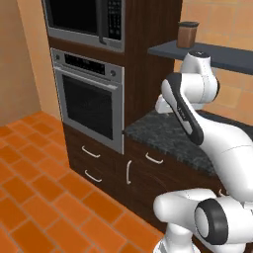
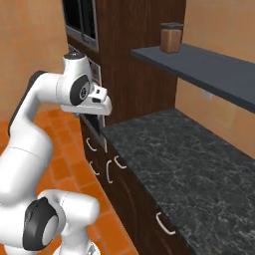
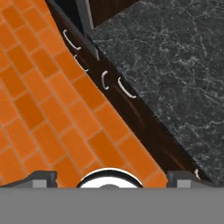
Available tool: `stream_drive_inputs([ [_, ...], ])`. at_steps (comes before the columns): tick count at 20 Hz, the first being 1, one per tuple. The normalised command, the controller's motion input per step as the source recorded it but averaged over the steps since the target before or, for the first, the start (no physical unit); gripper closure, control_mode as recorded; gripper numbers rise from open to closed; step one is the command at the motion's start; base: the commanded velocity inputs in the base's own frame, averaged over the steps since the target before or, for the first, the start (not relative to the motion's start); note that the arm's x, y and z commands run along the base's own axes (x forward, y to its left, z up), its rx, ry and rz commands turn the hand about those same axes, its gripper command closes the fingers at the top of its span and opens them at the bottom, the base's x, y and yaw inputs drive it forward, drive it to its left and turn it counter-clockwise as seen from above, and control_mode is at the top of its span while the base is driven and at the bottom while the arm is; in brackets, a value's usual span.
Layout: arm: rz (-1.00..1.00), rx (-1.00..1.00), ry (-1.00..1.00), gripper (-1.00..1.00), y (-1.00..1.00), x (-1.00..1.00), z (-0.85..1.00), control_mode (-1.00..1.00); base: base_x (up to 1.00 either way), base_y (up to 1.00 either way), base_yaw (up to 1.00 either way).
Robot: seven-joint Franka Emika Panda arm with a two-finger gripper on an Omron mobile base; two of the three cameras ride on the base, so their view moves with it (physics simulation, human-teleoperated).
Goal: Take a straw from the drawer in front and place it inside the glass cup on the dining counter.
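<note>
**A:** Straw first: where is the thin pinkish-red and white bendy one?

**B:** My guess is that it is inside the wide, shallow dark brown wooden drawer, which is shut. It sits just under the edge of the black speckled granite counter. I'm picking that front by its curved silver handle, though a few fronts here look alike.

**A:** And the white two-finger hand?

**B:** Its fingers are spread wide and hold nothing. It hangs above counter height and out from the cabinet fronts, pointing down at the orange tiled floor.

**A:** So which way to the drawer?

**B:** Down, and in towards the cabinets. In the hand view the handle lies ahead of the fingertips, towards the counter side. Its long axis runs along the counter edge, so the fingers would need to close across it.

**A:** Anything to confuse it with?

**B:** The short upright handle just beside it, and the two narrower drawer handles farther along.
</note>
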Motion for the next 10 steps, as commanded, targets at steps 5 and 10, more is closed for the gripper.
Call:
stream_drive_inputs([
  [5,0.00,0.00,0.00,-1.00,0.00,0.00,0.00,1.00,-0.01,-0.76,0.27],
  [10,0.05,-0.02,-0.02,-1.00,-0.03,-0.04,0.00,-1.00,0.00,-0.37,0.08],
])
